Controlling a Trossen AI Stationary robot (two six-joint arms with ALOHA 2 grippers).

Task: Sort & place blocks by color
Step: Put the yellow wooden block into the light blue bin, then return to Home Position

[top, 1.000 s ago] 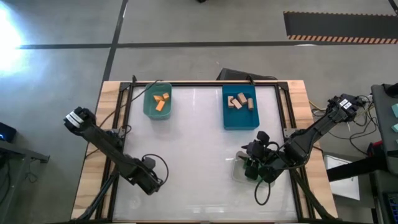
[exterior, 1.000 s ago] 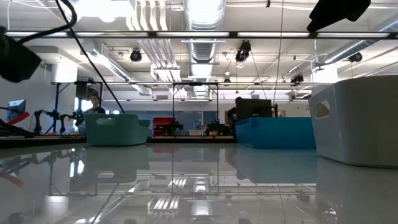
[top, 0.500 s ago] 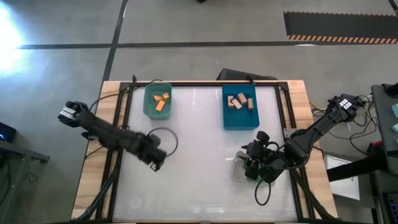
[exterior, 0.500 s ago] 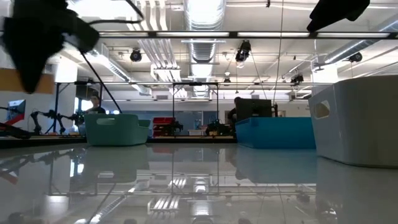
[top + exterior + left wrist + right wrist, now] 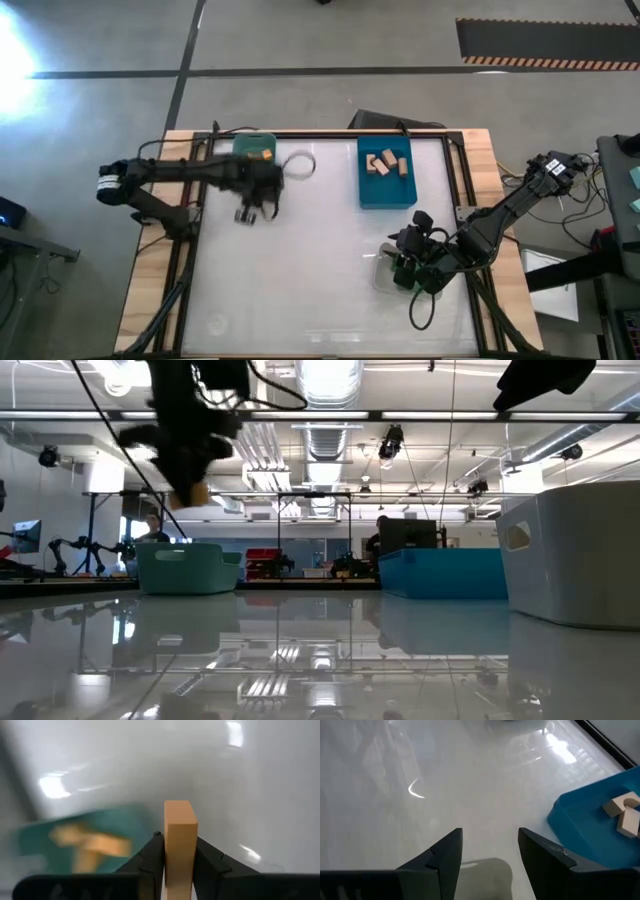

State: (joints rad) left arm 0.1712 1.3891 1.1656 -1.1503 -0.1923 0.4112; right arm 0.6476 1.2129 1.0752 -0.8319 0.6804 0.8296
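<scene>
Upper left of the tabletop (image 5: pixel 330 300): the left gripper (image 5: pixel 178 857), clamped flat on an orange block (image 5: pixel 180 840), light, rigid and smooth-sided, hangs beside the teal bin (image 5: pixel 252 146), while the right gripper (image 5: pixel 487 851) waits agape, empty, lower right.

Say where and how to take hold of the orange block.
Grip the orange block across its two broad flat faces near its upper end, coming from above along its length: it stands upright, and the left tool already clamps it this way, leaving the bottom free.
</scene>
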